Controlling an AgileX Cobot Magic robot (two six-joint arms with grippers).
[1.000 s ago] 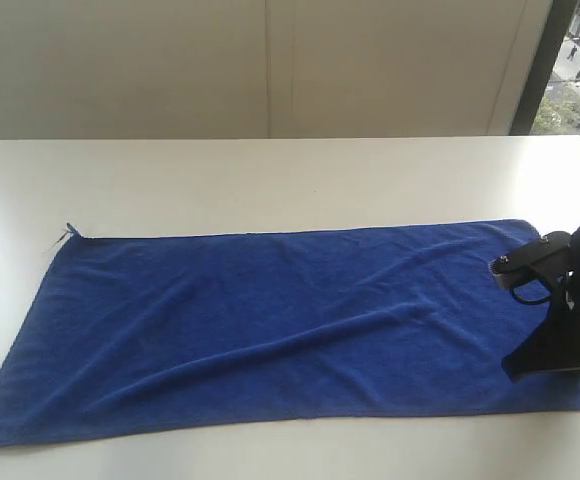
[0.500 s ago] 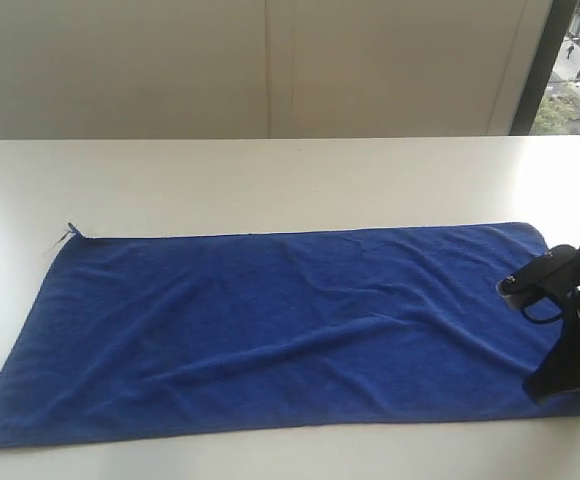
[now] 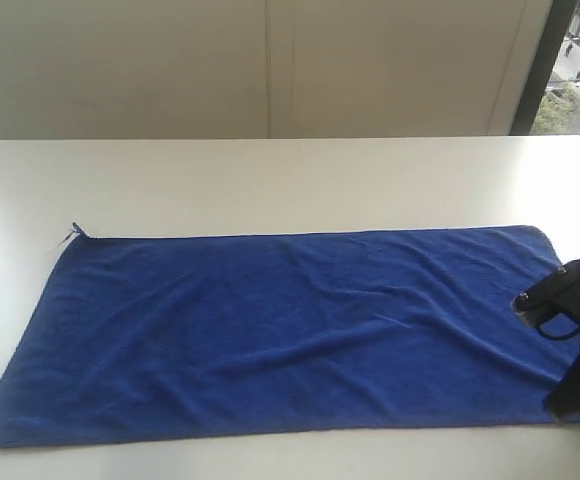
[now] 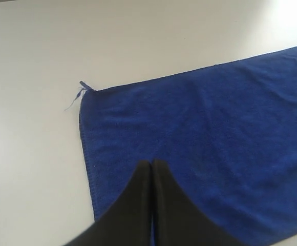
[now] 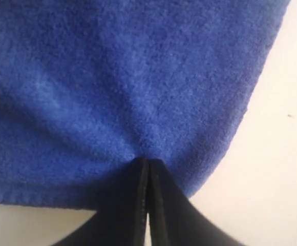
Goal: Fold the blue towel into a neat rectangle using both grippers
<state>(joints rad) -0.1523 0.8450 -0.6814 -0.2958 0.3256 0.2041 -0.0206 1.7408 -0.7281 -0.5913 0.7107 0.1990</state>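
The blue towel [image 3: 280, 335] lies spread out long and nearly flat on the white table [image 3: 270, 180], with shallow wrinkles across its middle and a short loose thread [image 4: 78, 96] at 1 far corner. At the opposite end, by the near corner, the right gripper [image 5: 146, 161] has its 2 fingers pressed together on a pinch of the cloth, which puckers toward the tips. The left gripper [image 4: 151, 163] is held high and back, away from the threaded corner, its 2 fingers closed against each other with nothing visible between them.
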